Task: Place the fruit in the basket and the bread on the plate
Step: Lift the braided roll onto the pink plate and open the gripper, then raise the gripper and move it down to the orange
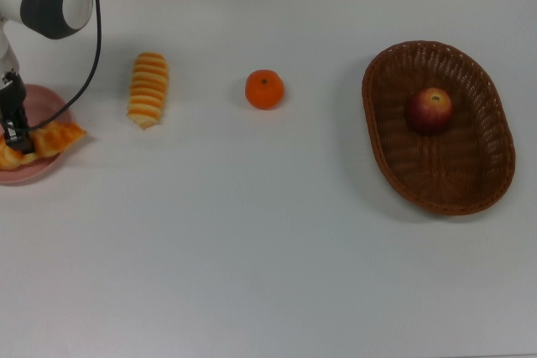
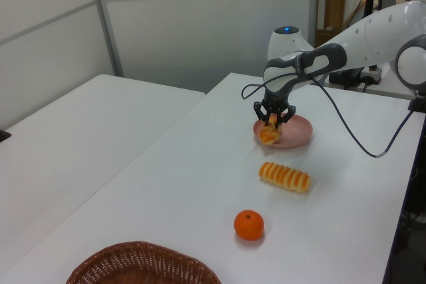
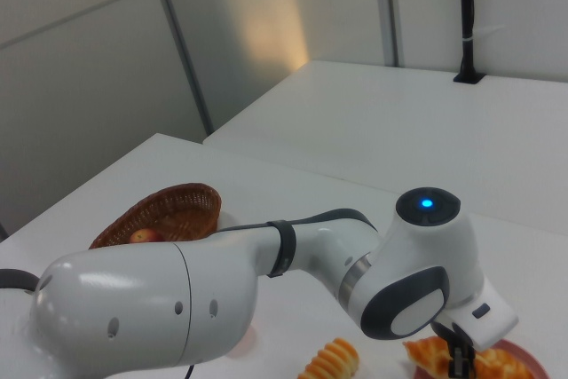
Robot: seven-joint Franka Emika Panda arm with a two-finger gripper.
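My gripper (image 1: 16, 134) is at the top view's far left, shut on the braided loaf (image 1: 52, 140). The loaf hangs low over the pink plate (image 1: 44, 100), with its pointed end past the plate's rim; whether it touches the plate I cannot tell. The left view shows the same grip (image 2: 273, 122) on the loaf (image 2: 269, 136) at the plate's (image 2: 299, 131) near edge. On the table between plate and tangerine (image 1: 264, 90) lies the ridged roll (image 1: 148, 90). In the wicker basket (image 1: 470, 182) at the top view's right lies the red apple (image 1: 430, 109).
My white arm and its black cable (image 1: 94, 31) reach in from the top view's upper left corner. In the right view the arm (image 3: 266, 281) fills the foreground, with the basket (image 3: 177, 201) behind it. A second white table (image 2: 60, 138) stands beside this one.
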